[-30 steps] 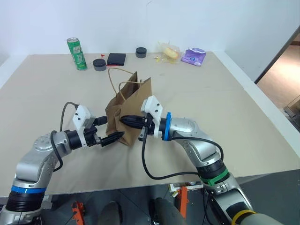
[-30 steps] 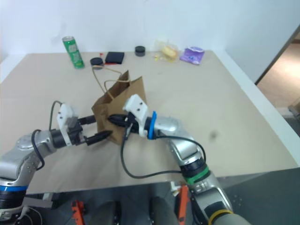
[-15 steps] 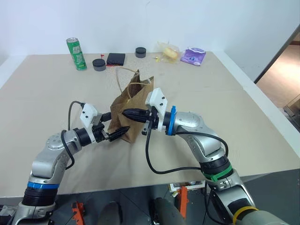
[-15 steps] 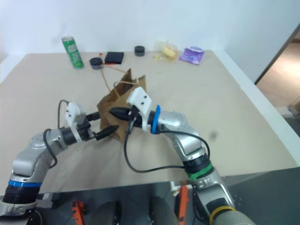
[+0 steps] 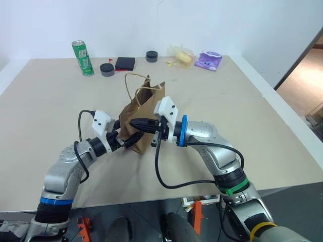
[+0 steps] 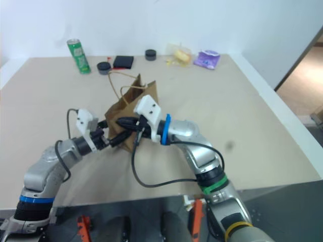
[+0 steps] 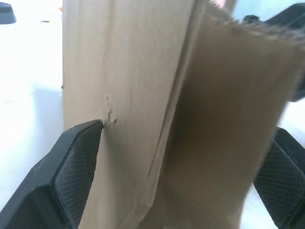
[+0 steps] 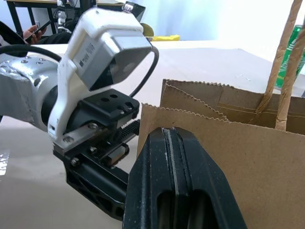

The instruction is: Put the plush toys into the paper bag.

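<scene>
The brown paper bag [image 5: 144, 108] stands upright in the middle of the table, its cord handles [image 5: 132, 83] sticking up. My right gripper [image 5: 135, 122] reaches in from the right, pointing left, and is shut on the bag's upper front wall [image 8: 214, 143]. From the left, my left gripper [image 5: 127, 137] is open at the bag's lower near corner. In the left wrist view the bag [image 7: 157, 95] sits between its two spread fingers [image 7: 78, 167]. The plush toys are out of view.
Along the table's far edge stand a green can [image 5: 82, 58], two black round tubs [image 5: 106, 69], a black box [image 5: 125, 63], a clear packet with yellow contents [image 5: 181, 54] and a purple pouch [image 5: 208, 61]. The table's right edge [image 5: 282, 116] drops to the floor.
My left gripper has moved right, up to the bag, so that its open fingers now straddle the bag's corner. The bag stands more upright than a second ago. The right gripper keeps its hold.
</scene>
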### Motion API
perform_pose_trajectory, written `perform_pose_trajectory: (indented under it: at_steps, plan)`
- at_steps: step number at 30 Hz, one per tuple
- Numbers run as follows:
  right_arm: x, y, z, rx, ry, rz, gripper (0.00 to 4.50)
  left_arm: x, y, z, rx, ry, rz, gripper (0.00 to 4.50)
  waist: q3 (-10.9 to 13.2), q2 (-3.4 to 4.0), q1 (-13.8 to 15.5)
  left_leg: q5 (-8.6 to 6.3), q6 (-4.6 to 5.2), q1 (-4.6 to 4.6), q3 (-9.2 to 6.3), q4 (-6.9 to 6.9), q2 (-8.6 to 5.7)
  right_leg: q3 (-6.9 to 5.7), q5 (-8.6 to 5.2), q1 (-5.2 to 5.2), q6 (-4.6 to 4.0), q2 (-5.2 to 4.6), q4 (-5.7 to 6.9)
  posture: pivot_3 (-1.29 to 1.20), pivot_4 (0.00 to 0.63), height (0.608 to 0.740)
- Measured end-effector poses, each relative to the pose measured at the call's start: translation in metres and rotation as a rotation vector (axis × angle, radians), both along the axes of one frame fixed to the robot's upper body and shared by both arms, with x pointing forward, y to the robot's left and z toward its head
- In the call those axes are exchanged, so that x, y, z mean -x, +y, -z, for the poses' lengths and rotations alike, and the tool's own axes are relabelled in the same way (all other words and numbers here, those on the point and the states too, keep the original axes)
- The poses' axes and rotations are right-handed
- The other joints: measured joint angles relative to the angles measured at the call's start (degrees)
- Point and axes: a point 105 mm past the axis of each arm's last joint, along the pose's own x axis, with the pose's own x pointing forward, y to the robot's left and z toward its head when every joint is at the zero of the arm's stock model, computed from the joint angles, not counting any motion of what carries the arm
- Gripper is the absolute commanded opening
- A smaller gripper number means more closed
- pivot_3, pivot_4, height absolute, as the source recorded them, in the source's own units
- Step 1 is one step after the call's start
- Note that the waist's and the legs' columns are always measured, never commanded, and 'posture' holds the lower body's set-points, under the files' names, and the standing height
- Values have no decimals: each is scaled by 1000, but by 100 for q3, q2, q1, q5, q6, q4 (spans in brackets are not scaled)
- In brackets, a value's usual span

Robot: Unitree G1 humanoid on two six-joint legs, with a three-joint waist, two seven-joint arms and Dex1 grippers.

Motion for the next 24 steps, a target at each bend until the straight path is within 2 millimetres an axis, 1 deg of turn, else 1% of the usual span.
perform_pose_trajectory:
  at_steps: [1,2,3,4,5,6,7,9,10,11,12,13,14,15,18,20,21,23,24]
  plan:
    - [0,0,0,0,1,0,0,-1,0,0,-5,-2,-9,3987,0,0,0,0,0,0,0,0,0,0,0,0,0,0,0,0,150,740]
    - [0,0,0,0,3,-1,0,-1,1,0,-6,-6,-15,3557,0,0,0,0,0,0,-1,0,0,-1,0,0,0,0,0,0,150,740]
    - [0,0,0,0,5,-1,0,-1,0,0,-4,-10,-17,3242,0,0,0,0,0,0,-1,0,0,-2,0,0,0,0,0,0,150,740]
    - [0,0,0,0,6,-1,0,-1,0,-1,-3,-13,-18,2797,0,0,0,0,0,0,-1,0,0,-2,0,0,0,0,0,0,150,740]
    - [0,0,0,-1,7,-2,0,-1,0,-1,-1,-15,-19,2241,0,0,1,0,0,0,-1,0,0,-1,0,0,0,0,0,0,150,740]
    - [0,1,0,-1,8,-2,0,-1,0,-1,-1,-17,-19,1889,0,0,0,0,0,0,-1,0,0,-1,0,0,0,0,0,0,150,740]
    - [1,1,0,-4,10,-4,0,-2,0,-1,0,-18,-24,1325,0,0,0,0,0,0,-1,0,0,-1,0,0,0,0,0,0,150,740]
    - [1,1,0,-6,13,-6,0,-2,1,-2,0,-19,-27,858,0,0,0,0,0,0,-1,0,0,-1,0,0,0,0,0,0,150,740]
    - [1,0,0,-5,16,-7,0,-2,1,-2,1,-20,-28,344,0,0,1,0,0,0,-1,0,0,-1,0,0,0,0,0,0,150,740]
    - [2,-2,-1,-5,17,-9,0,-2,1,-2,1,-20,-30,28,0,0,1,0,0,-1,-1,0,0,-1,0,0,0,0,0,0,150,740]
    - [3,-4,-3,-7,15,-13,0,-3,1,-2,1,-19,-30,28,0,0,3,0,0,-1,-1,0,0,-1,0,0,0,-1,0,0,150,740]
    - [5,-13,-11,-25,22,-14,0,-3,1,-2,5,-20,-27,28,0,0,3,0,0,-2,-1,0,-1,-2,0,0,0,-2,0,0,150,740]
    - [6,-18,-15,-39,26,-12,0,-4,2,-3,4,-20,-29,28,0,0,5,0,0,-3,-1,0,-2,-1,0,0,0,-2,-1,0,150,740]
    - [7,-31,-21,-66,53,-6,0,-4,3,-3,3,-21,-26,28,0,0,16,0,0,-4,-2,0,-4,-2,0,0,0,-4,-1,0,150,740]
    - [8,-69,-36,-120,126,15,970,-4,8,-5,3,-17,-5,0,0,0,33,0,0,-6,-1,1,-8,-1,-1,0,-1,-9,-3,0,150,740]
    - [9,-105,-50,-132,150,54,1928,-2,14,-8,-5,-19,23,0,2,0,36,-1,1,-5,0,1,-11,0,-16,1,-26,-10,-5,0,150,740]
    - [11,-117,-57,-142,151,62,2403,-1,16,-10,-6,-23,34,0,1,0,36,-2,2,-4,-1,0,-11,0,-17,1,-27,-9,-5,0,150,740]
    - [23,-139,-64,-94,189,34,3396,3,15,-17,-18,-28,113,0,5,5,27,-3,4,-2,-2,-2,-9,0,-20,0,-33,-5,-4,0,150,740]
    - [26,-145,-67,-79,194,30,3779,5,15,-18,-26,-31,133,0,5,5,22,-3,5,0,-3,-5,-9,-1,-21,0,-34,-4,-4,0,150,740]
